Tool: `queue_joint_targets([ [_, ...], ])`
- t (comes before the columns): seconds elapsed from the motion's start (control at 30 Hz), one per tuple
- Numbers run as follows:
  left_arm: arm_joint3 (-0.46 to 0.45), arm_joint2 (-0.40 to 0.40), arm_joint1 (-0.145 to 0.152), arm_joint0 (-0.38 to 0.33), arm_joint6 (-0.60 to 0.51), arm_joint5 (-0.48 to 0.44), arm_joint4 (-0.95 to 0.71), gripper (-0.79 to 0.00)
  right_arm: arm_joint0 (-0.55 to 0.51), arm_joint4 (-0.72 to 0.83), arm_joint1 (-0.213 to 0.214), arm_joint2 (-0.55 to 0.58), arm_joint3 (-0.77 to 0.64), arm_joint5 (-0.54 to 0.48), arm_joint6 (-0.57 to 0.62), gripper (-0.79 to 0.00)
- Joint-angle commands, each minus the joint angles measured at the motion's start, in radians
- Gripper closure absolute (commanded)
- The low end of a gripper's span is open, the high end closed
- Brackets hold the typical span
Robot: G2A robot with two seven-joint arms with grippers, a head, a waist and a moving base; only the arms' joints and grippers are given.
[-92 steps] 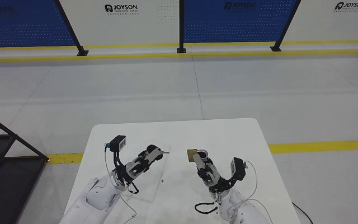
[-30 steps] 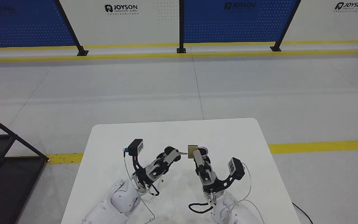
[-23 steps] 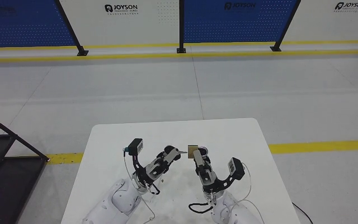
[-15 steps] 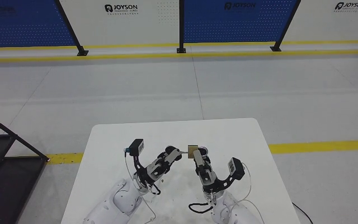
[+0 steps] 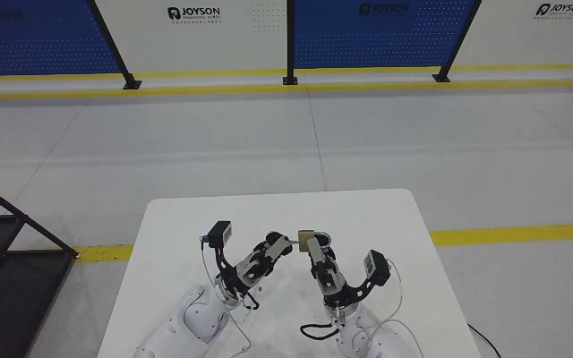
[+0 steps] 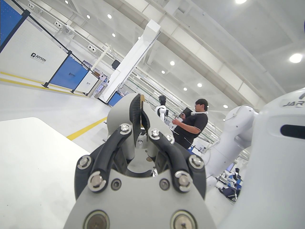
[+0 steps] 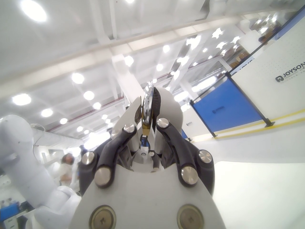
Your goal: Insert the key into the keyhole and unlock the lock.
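Since three seconds ago our left gripper [image 5: 284, 246] has swung in across the white table [image 5: 376, 215], bringing the key [image 5: 293, 241] just beside the brass padlock [image 5: 307, 238]. Its fingers are pinched tight on the key, with the tip left free to enter. Our right gripper [image 5: 315, 248] is clamped on the padlock, holding it off the table and, we judge, steady against the push. Barrier panels [image 5: 192, 27] behind carry printed logos, which we leave unread.

White table [image 5: 179, 224] on grey floor [image 5: 313, 143], blue-white barrier panels [image 5: 385, 31] behind.
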Motion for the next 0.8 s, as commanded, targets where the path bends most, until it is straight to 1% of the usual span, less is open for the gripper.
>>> queue_joint_targets([
  [0.0,0.003,0.003,-0.002,-0.002,0.005,0.0,0.006,0.0,-0.004,-0.006,-0.001,0.001,-0.005,0.008,0.005,0.0],
  [0.3,0.008,0.013,-0.009,-0.01,0.021,0.0,0.021,0.0,-0.011,-0.045,-0.006,-0.005,-0.011,0.053,0.018,0.0],
  [0.43,0.012,0.014,-0.011,-0.012,0.026,0.0,0.026,0.0,-0.011,-0.046,-0.009,-0.006,-0.009,0.055,0.011,0.0],
  [0.47,0.013,0.013,-0.011,-0.012,0.027,0.0,0.026,-0.142,-0.01,-0.045,-0.009,-0.005,-0.008,0.053,0.009,0.0],
  [0.5,0.015,0.012,-0.012,-0.011,0.029,0.0,0.024,-0.376,-0.01,-0.044,-0.009,-0.004,-0.008,0.051,0.008,0.0],
  [0.53,0.015,0.011,-0.012,-0.011,0.028,0.0,0.023,-0.745,-0.01,-0.041,-0.009,-0.002,-0.007,0.049,0.006,0.0],
  [0.57,0.015,0.01,-0.012,-0.011,0.029,0.0,0.02,-0.785,-0.011,-0.041,-0.009,0.0,-0.007,0.047,0.005,0.0],
  [0.6,0.014,0.009,-0.011,-0.01,0.028,0.0,0.017,-0.785,-0.011,-0.041,-0.009,0.001,-0.007,0.045,0.006,0.0],
  [0.63,0.013,0.008,-0.011,-0.01,0.026,0.0,0.014,-0.779,-0.012,-0.041,-0.009,0.002,-0.007,0.045,0.006,0.0],
  [0.7,0.01,0.005,-0.011,-0.009,0.024,0.0,0.012,-0.736,-0.013,-0.038,-0.01,0.003,-0.007,0.044,0.007,0.0],
  [0.77,0.009,0.002,-0.01,-0.007,0.023,0.0,0.01,-0.714,-0.013,-0.037,-0.01,0.006,-0.007,0.045,0.007,0.0],
])
